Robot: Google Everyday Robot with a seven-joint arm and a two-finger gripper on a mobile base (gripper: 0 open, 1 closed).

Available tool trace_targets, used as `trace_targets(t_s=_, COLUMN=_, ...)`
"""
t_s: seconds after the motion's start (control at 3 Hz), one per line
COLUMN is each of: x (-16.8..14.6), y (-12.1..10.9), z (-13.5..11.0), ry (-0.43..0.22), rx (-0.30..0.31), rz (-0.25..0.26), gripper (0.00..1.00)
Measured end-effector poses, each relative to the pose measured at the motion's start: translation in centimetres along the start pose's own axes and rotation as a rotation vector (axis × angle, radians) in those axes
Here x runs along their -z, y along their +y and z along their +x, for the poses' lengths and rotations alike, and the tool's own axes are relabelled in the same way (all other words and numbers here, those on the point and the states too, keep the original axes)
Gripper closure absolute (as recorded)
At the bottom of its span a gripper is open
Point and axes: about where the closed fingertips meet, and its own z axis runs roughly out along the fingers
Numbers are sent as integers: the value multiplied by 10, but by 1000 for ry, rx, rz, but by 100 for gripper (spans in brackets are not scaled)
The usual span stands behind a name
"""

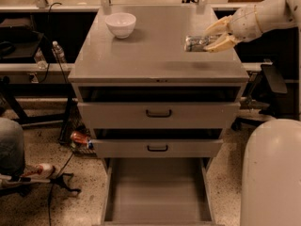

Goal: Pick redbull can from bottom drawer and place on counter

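The redbull can (196,43) is held on its side above the right part of the counter (155,51), silvery with dark patches. My gripper (212,37) comes in from the right, its pale fingers (217,26) above and below the can's right end. The bottom drawer (157,192) is pulled out at the bottom of the view and its flat grey floor holds nothing.
A white bowl (121,24) stands at the counter's back left. The two upper drawers with black handles (158,113) are slightly pulled out. A clear bottle (58,52) and a reddish-orange can (80,138) are left of the cabinet. My white base (270,173) fills the lower right.
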Motion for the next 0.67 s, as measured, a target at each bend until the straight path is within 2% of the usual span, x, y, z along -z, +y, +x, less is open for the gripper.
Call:
trace_targets(t_s=0.33, x=-13, y=0, z=-2, ry=-13, rx=3, rz=-18, gripper=100)
trace_targets(t_s=0.67, x=-28, y=1, z=0, ry=-31, rx=-12, rz=-35, gripper=75)
